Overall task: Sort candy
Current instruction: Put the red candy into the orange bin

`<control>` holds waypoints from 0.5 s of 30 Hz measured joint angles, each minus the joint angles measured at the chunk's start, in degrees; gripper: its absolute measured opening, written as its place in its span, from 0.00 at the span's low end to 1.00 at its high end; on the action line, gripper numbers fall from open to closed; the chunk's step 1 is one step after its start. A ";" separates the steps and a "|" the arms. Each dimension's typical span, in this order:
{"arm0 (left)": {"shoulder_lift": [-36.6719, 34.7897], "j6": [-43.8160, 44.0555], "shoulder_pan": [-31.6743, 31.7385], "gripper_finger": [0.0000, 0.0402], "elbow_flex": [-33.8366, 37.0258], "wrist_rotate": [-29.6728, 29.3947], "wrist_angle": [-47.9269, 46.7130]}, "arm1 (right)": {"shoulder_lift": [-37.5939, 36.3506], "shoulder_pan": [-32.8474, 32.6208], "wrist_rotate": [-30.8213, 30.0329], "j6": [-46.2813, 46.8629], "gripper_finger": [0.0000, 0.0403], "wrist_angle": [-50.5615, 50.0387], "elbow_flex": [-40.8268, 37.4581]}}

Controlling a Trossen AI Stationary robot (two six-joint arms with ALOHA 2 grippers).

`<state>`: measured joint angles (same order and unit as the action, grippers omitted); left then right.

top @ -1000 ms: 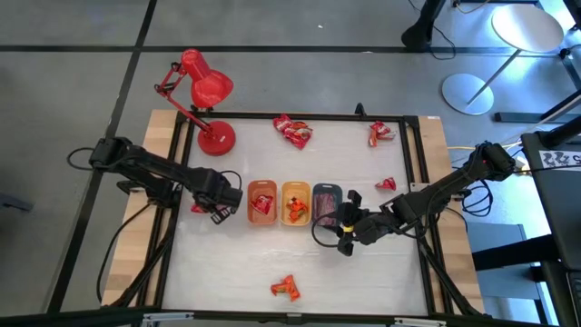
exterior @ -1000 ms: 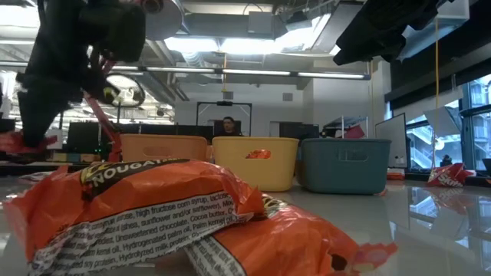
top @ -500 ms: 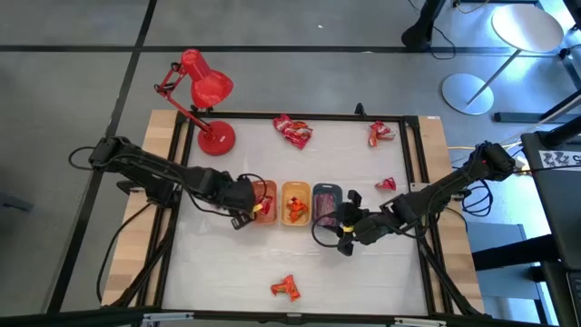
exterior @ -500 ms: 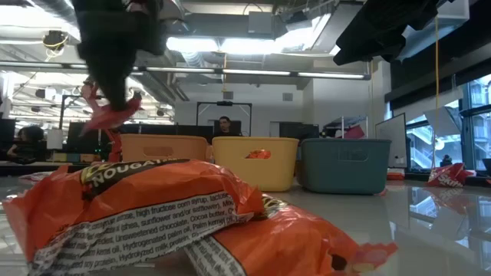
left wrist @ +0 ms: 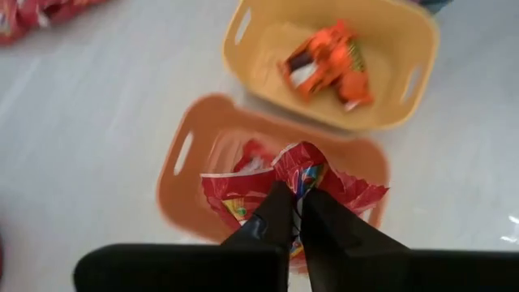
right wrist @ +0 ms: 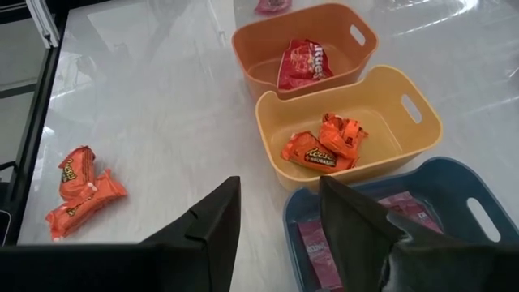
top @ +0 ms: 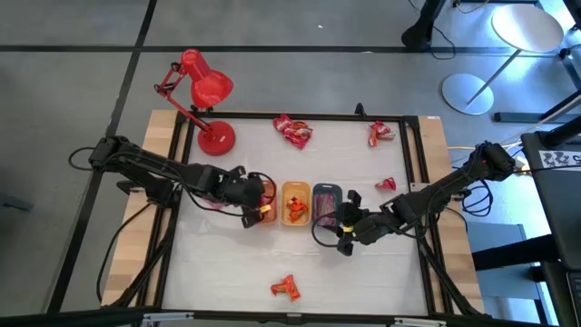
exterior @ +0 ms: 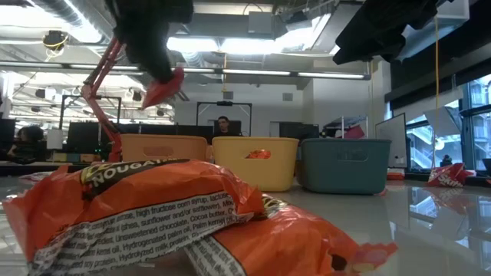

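The left gripper (left wrist: 293, 199) is closed tight on a red candy wrapper (left wrist: 302, 172), which is held in the air directly above the orange tray (left wrist: 188, 158). Another red candy (right wrist: 302, 62) is already seen lying inside that tray. In the low view the pinched wrapper (exterior: 164, 87) is seen hanging clear above the tray rim.

The right gripper (right wrist: 280, 215) is held with its fingers apart and nothing between them, hovering just beside the grey tray (top: 327, 203), on the side toward the right edge of the desk.

The three trays are lined up touching at the middle of the desk, with the yellow tray (top: 295, 203) between the other two; orange candies (right wrist: 323, 143) lie in it, and pink ones (right wrist: 320, 243) in the grey tray.

Loose candies are left near the far edge (top: 294, 131), the far right corner (top: 380, 133), the right side (top: 387, 183) and the near edge (top: 286, 289). A red lamp (top: 203, 98) stands at the far left corner.
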<state>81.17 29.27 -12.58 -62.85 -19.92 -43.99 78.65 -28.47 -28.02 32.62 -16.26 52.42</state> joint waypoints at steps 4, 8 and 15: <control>0.06 -1.26 0.93 0.02 0.00 -0.01 2.42 | -0.02 0.00 0.01 0.04 0.41 0.80 0.00; 2.41 -3.61 1.96 0.03 -0.89 0.20 3.42 | 0.00 0.00 0.02 0.07 0.41 1.79 0.00; 9.41 -7.94 1.90 0.02 -6.07 0.45 2.63 | 0.00 0.00 0.14 0.07 0.41 1.85 0.00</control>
<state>90.58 21.33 -10.68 -68.92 -19.47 -41.37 78.65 -28.47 -27.87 32.69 -14.41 52.42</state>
